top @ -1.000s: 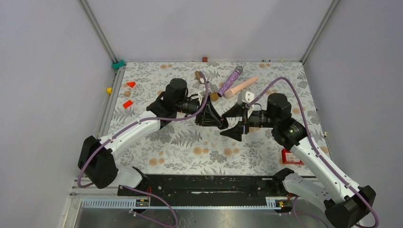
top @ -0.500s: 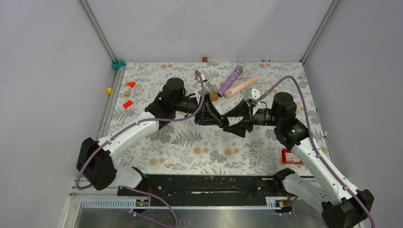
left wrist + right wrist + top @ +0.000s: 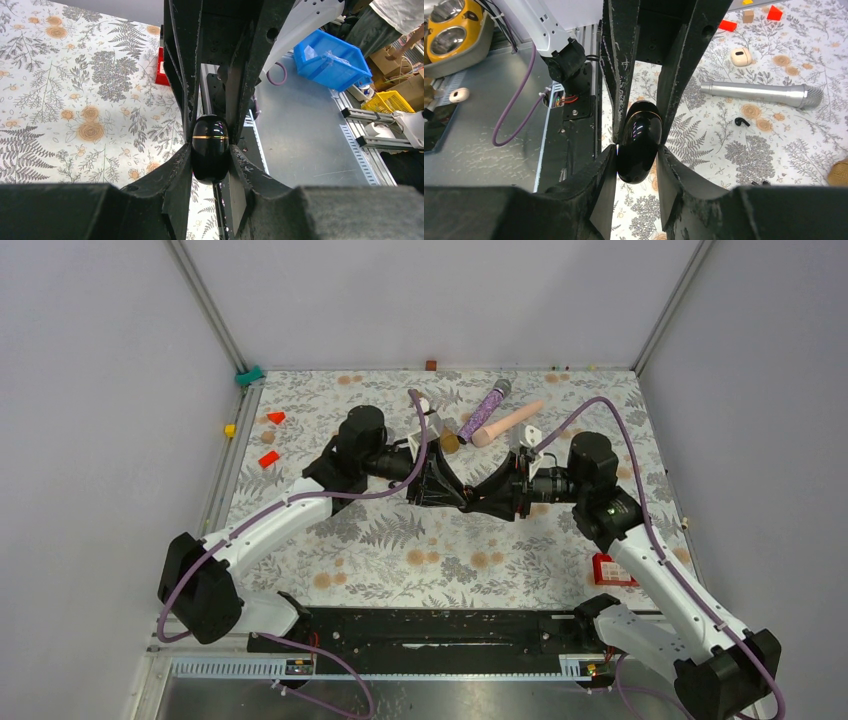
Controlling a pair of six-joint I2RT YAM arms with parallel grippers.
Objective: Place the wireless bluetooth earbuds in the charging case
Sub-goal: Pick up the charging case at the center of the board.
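Both arms meet over the middle of the tabletop, somewhat nearer its far edge, and share one object: the charging case (image 3: pixel 210 140), a glossy black egg with a thin gold seam around it. The left tool (image 3: pixel 210 156) pinches one end of the case between its padded fingers. The right tool (image 3: pixel 637 159) pinches the other end, coming in from the opposite side. In each wrist view the other arm's fingers appear to close on the far half of the case.

The seam is unbroken, so the case is shut. Gripping it on either side of that line looks like a handover from left to right, with one arm taking hold before the other lets go.

The earbuds are not in the case. One tiny black earbud (image 3: pixel 741 121) lies loose on the flowered tabletop, just beside a silver microphone (image 3: pixel 759 93) and well apart from the case. I cannot make out a second one with certainty.
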